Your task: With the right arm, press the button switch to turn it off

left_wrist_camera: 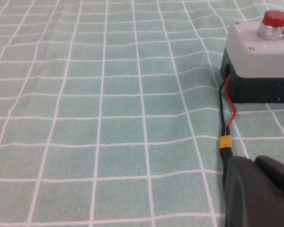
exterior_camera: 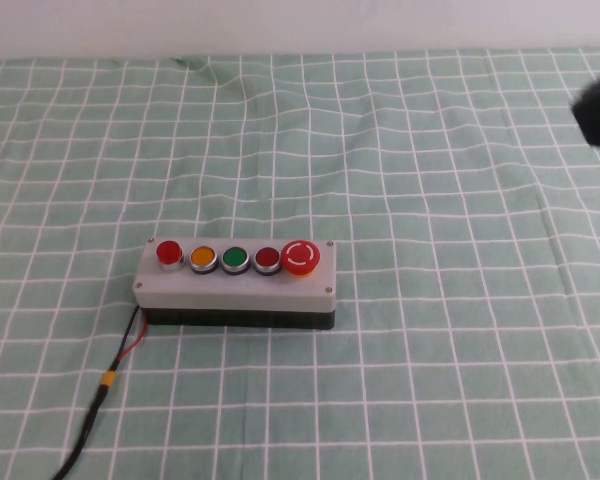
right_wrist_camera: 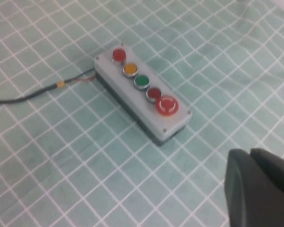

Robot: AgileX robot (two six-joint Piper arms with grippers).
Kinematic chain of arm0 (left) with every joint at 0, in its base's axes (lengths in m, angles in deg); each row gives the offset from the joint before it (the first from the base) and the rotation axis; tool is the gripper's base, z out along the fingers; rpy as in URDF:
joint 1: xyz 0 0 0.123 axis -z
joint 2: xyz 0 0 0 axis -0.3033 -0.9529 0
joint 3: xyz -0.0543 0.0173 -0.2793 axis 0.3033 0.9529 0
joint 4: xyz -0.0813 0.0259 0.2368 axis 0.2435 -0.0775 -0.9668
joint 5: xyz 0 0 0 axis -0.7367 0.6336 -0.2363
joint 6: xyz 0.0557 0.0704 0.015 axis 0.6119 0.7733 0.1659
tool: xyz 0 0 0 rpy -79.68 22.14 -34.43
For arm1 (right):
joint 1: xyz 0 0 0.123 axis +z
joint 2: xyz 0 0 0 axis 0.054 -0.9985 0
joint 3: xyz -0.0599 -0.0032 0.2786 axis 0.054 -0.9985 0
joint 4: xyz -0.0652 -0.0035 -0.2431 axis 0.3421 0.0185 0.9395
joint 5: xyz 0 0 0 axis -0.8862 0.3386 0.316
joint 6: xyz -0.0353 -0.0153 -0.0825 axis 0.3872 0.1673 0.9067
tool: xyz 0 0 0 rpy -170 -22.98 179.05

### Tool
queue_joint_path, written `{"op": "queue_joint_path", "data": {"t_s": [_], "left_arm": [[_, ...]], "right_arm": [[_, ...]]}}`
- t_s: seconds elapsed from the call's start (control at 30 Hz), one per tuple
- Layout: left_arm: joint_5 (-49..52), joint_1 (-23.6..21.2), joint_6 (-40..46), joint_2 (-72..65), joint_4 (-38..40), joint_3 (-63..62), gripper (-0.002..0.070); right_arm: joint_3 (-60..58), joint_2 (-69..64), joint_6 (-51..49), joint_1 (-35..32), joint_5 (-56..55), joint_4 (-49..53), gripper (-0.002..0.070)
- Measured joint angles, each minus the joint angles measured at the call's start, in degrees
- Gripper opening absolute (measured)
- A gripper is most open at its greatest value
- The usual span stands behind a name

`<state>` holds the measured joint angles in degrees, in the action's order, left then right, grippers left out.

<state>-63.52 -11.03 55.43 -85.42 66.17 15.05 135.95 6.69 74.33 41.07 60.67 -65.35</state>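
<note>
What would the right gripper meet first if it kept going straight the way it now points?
Probably bare green checked cloth. The right gripper, raised at the table's far right, points short of the grey button box, whose button switch sits at the far end. Depth is uncertain.

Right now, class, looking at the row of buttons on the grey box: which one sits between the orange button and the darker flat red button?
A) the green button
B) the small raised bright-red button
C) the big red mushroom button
A: in the high view the green button lies between the orange button and the darker flat red button.
</note>
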Motion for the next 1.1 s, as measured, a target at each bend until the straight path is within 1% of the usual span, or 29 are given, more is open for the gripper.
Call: {"op": "queue_joint_path", "data": {"t_s": [0.2,0.37,0.63,0.9,1.03,1.1], "left_arm": [[0.0,0.0,0.0,0.0,0.0,0.0,-0.0004],[0.0,0.0,0.0,0.0,0.0,0.0,-0.0004],[0.0,0.0,0.0,0.0,0.0,0.0,-0.0004],[0.0,0.0,0.0,0.0,0.0,0.0,-0.0004],[0.0,0.0,0.0,0.0,0.0,0.0,-0.0004],[0.0,0.0,0.0,0.0,0.0,0.0,-0.0004]], "right_arm": [[-18.83,16.06,-2.57,0.0,-8.96,-0.43,-0.0016],[-28.02,24.36,-2.8,0.0,-12.17,-1.94,-0.0016],[-35.11,26.45,-2.8,0.0,-11.63,-3.74,-0.0016],[-39.16,26.77,-2.67,-0.27,-10.92,-5.04,-0.0016],[-42.41,29.96,-2.12,-5.12,-12.54,-5.85,-0.0016],[-45.1,33.04,-2.12,-9.11,-15.52,-6.36,-0.0016]]}}
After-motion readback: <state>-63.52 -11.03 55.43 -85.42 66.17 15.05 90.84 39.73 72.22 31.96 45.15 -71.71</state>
